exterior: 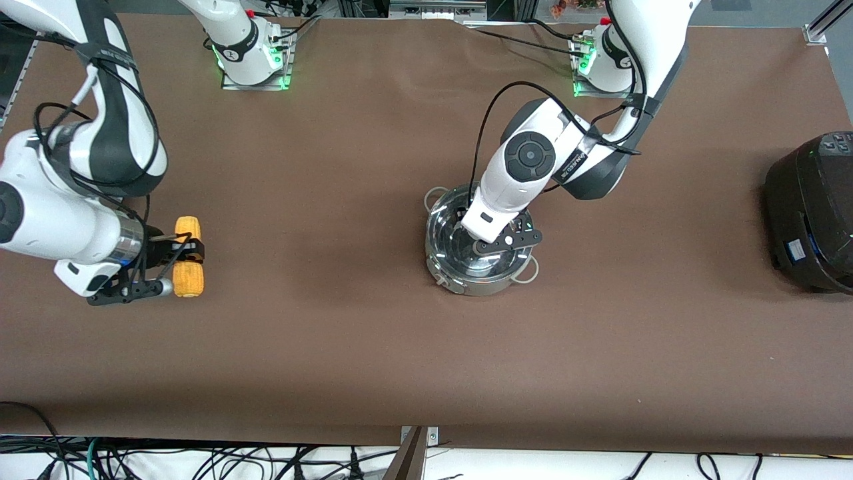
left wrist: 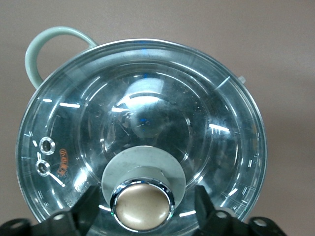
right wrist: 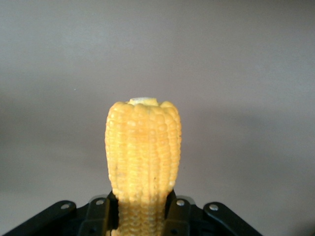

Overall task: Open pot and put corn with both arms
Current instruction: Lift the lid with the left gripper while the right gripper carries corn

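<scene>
The steel pot (exterior: 445,223) stands mid-table with its glass lid (left wrist: 147,113) on it. My left gripper (exterior: 493,248) is low over the lid. In the left wrist view it (left wrist: 146,210) is open, with one finger (left wrist: 88,204) on each side of the bronze knob (left wrist: 142,200) and a gap at both sides. The corn (exterior: 188,280) is at the right arm's end of the table. My right gripper (exterior: 185,255) is shut across the cob's middle. The right wrist view shows the corn (right wrist: 142,147) sticking out from between the gripper's (right wrist: 142,219) fingers, well above the brown table.
A large black rice cooker (exterior: 813,213) stands at the left arm's end of the table. The pot's loop handles (exterior: 530,273) stick out at two sides. Brown table surface (exterior: 320,253) lies between the corn and the pot.
</scene>
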{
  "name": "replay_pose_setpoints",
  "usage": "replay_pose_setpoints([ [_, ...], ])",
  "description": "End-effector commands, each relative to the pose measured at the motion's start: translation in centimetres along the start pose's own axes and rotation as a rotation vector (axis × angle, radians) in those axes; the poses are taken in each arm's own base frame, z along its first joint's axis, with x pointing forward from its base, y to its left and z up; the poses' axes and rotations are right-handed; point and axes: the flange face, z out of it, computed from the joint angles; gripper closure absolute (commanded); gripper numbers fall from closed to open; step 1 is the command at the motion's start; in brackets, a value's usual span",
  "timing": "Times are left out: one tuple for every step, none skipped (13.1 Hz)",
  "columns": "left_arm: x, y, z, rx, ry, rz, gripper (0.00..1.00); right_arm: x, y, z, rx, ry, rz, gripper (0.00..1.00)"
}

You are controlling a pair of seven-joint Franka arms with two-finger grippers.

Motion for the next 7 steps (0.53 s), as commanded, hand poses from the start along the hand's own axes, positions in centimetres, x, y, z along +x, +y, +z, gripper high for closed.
replay_pose_setpoints([
  [0.0, 0.0, -0.2, 0.011, 0.021, 0.0, 0.31, -0.6, -0.2, -4.1, 0.023, -0.01, 0.005, 0.97],
  [0.1, -0.1, -0.3, 0.013, 0.021, -0.002, 0.35, -0.9, -0.3, -5.4, 0.021, -0.004, 0.005, 0.97],
  [-0.1, -0.1, -0.4, 0.015, 0.019, 0.0, 0.41, -1.3, -0.4, -6.3, 0.013, 0.001, 0.0, 0.97],
  [0.0, -0.1, -0.4, 0.016, 0.019, -0.001, 0.5, -1.5, -0.5, -6.8, 0.013, 0.0, -0.001, 0.97],
  [0.0, -0.1, -0.4, 0.015, 0.018, -0.002, 0.55, -1.5, -0.5, -6.7, 0.011, -0.003, -0.002, 0.97],
  [-0.1, 0.0, -0.4, 0.014, 0.018, -0.001, 0.65, -1.5, -0.6, -6.7, 0.012, -0.005, -0.004, 0.97],
  [0.0, -0.1, -0.5, 0.015, 0.018, -0.002, 0.84, -1.5, -0.8, -6.9, 0.012, -0.004, -0.007, 0.97],
])
